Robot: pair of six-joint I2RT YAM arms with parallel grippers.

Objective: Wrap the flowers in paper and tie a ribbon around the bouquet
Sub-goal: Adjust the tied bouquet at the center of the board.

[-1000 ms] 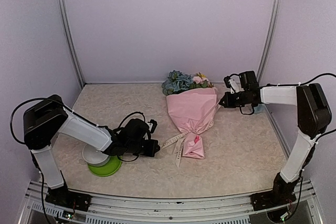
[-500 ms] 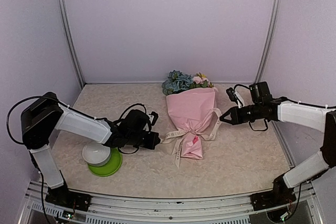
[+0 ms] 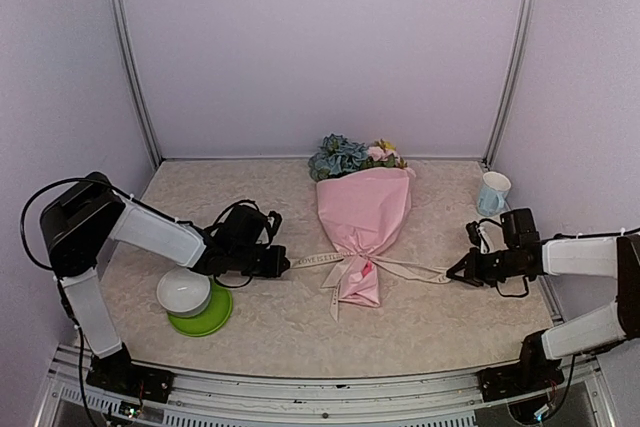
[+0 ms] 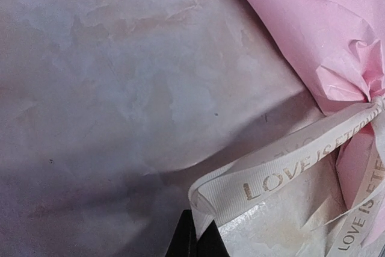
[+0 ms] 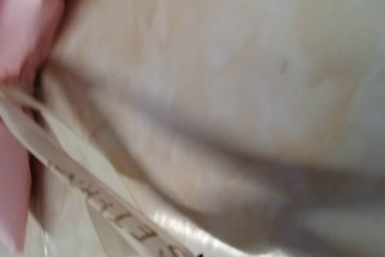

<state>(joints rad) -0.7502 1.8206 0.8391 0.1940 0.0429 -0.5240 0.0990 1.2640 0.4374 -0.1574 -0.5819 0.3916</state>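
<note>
At centre frame, left end effector (image 3: 286, 263) and right end effector (image 3: 452, 275), each pinching ribbon (image 3: 320, 260), have pulled apart, likely cinching the bouquet (image 3: 365, 209).

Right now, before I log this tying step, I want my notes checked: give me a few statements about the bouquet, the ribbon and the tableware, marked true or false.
1. The left gripper and right gripper each pinch an end of the ribbon. True.
2. The bouquet stands upright. False: it lies flat, flowers at the far end.
3. The white bowl sits on the green plate. True.
4. The mug is beside the left arm. False: it stands far right, behind the right gripper.
</note>
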